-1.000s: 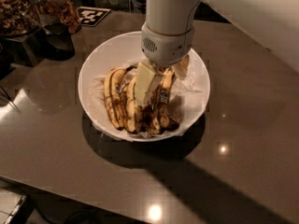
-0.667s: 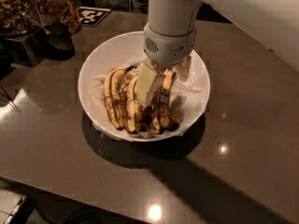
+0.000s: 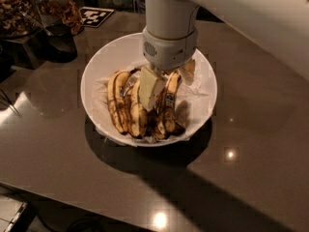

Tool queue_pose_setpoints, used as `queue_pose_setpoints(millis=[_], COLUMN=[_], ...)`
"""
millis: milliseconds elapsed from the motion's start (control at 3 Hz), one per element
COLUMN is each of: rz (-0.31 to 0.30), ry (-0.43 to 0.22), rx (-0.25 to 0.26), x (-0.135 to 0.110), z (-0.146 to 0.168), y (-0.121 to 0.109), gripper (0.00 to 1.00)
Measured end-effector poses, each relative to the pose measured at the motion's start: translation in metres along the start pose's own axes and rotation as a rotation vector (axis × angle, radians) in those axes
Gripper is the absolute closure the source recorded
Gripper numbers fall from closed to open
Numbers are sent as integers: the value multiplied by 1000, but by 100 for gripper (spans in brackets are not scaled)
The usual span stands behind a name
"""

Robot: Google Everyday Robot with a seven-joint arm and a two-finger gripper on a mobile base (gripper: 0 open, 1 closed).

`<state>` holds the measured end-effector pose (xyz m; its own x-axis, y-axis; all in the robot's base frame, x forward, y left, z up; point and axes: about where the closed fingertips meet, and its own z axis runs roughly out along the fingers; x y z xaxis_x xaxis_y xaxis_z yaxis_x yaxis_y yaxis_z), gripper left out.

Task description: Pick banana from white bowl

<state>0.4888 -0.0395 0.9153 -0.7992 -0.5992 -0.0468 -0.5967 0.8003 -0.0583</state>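
The white bowl (image 3: 96,66), lined with crumpled white paper, stands on the dark table and holds several browned bananas side by side. The banana (image 3: 170,111) with the small blue sticker and heavy dark blotches lies right of the middle of the bunch. My gripper (image 3: 166,93) reaches straight down from the white wrist into the bowl, right at this banana. The wrist hides the far ends of the bananas. Yellower bananas (image 3: 117,103) lie to its left.
Dark containers with nuts and snacks (image 3: 19,13) and a glass jar (image 3: 60,11) stand at the back left. A black-and-white marker tag (image 3: 95,16) lies behind the bowl. The table's front edge runs along the bottom left.
Almost nothing: the gripper stays low in the bowl at the same banana, with only a slight shift of the wrist. The bananas lie as before.
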Motion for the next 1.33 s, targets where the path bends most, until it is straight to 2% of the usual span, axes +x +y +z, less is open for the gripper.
queue_pose_setpoints(millis=[333,1333], rz=[5,26], ry=[11,32], rx=[26,-4], x=[-5,-15], z=[0,10], y=[4,-4], gripper=[32,37])
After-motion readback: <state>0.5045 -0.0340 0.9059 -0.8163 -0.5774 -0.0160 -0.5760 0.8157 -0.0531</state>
